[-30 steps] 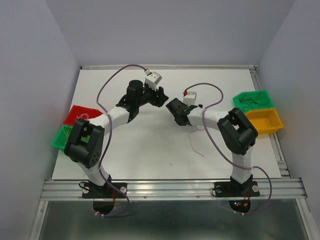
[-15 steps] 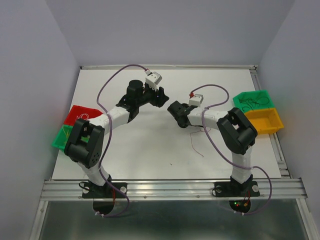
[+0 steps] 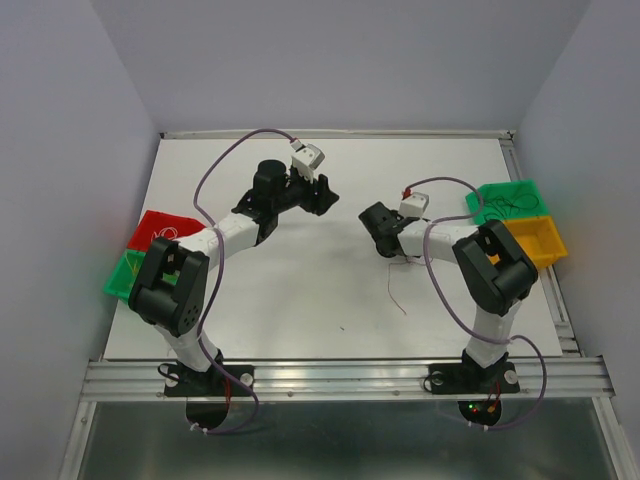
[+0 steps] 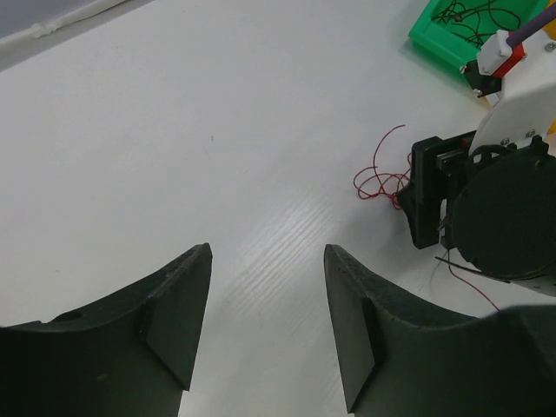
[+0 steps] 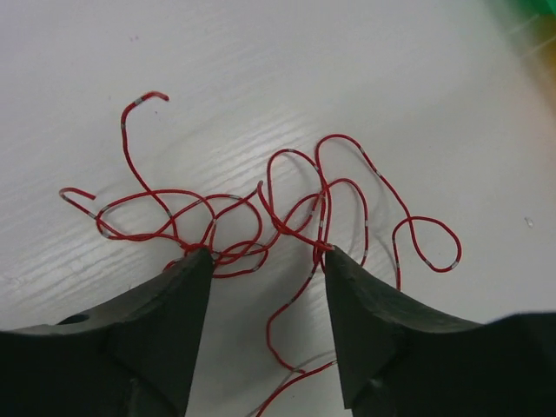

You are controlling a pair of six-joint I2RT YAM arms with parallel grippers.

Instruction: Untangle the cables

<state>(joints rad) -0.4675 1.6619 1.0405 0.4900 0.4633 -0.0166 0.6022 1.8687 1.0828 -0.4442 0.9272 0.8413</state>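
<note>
Right gripper [image 5: 265, 261], bottom centre of its wrist view, stands part-spread astride the red cable tangle [image 5: 280, 226]; left gripper [image 4: 268, 261] gapes wide above the white table [image 4: 174, 130], holding nothing.

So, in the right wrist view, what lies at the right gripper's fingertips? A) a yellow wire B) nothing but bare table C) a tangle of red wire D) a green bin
C: loops of red wire spread over the table, between the tips of the open right gripper.

Red, grey-banded cables [image 5: 280, 224] lie on a white table [image 3: 300, 290].
</note>
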